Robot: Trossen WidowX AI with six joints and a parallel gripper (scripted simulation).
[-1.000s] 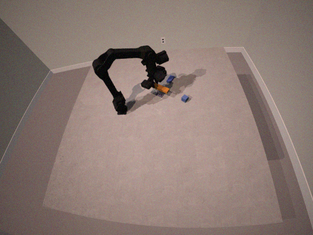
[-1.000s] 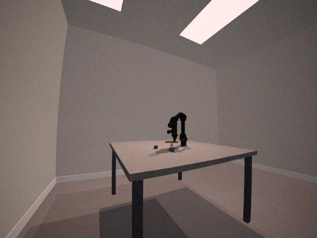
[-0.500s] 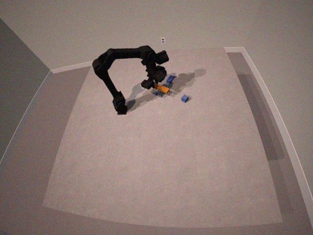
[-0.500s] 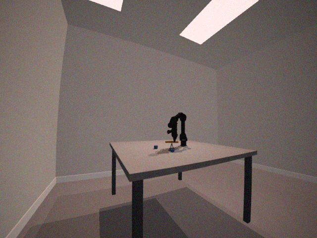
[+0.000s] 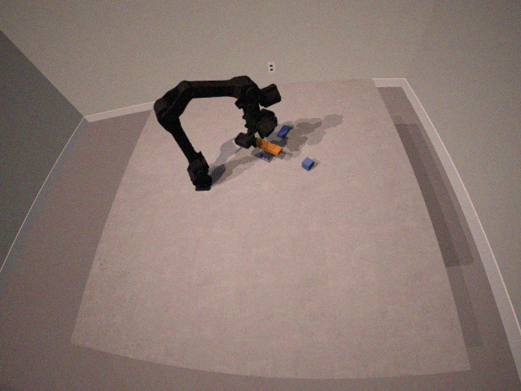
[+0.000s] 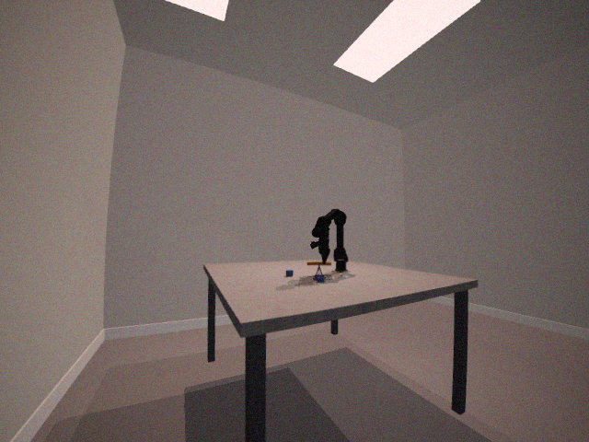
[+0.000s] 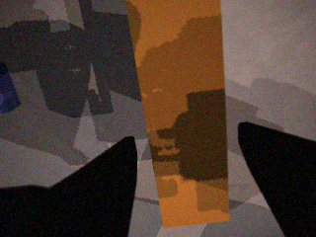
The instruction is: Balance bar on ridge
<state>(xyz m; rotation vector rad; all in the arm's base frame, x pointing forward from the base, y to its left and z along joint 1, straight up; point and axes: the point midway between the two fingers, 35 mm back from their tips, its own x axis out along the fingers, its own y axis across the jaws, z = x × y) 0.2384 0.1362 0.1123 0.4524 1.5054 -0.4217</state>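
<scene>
The orange bar [image 5: 270,147] [image 6: 316,263] [image 7: 185,74] lies across the top of the ridge [image 5: 264,156] [image 6: 318,273], a dark, pointed support. In the exterior view the bar looks level and clear of the table [image 5: 252,252] [image 6: 361,295]. My gripper [image 5: 256,142] [image 6: 325,262] [image 7: 186,138] is open around one end part of the bar. In the wrist view both dark fingers stand apart from the bar's sides, with a gap on each side. The contact between bar and ridge is too small to make out.
A blue block [image 5: 283,131] [image 6: 320,279] [image 7: 7,91] lies beside the ridge, under the arm's wrist side. A smaller blue cube [image 5: 308,163] [image 6: 289,273] stands on the table beyond the bar's far end.
</scene>
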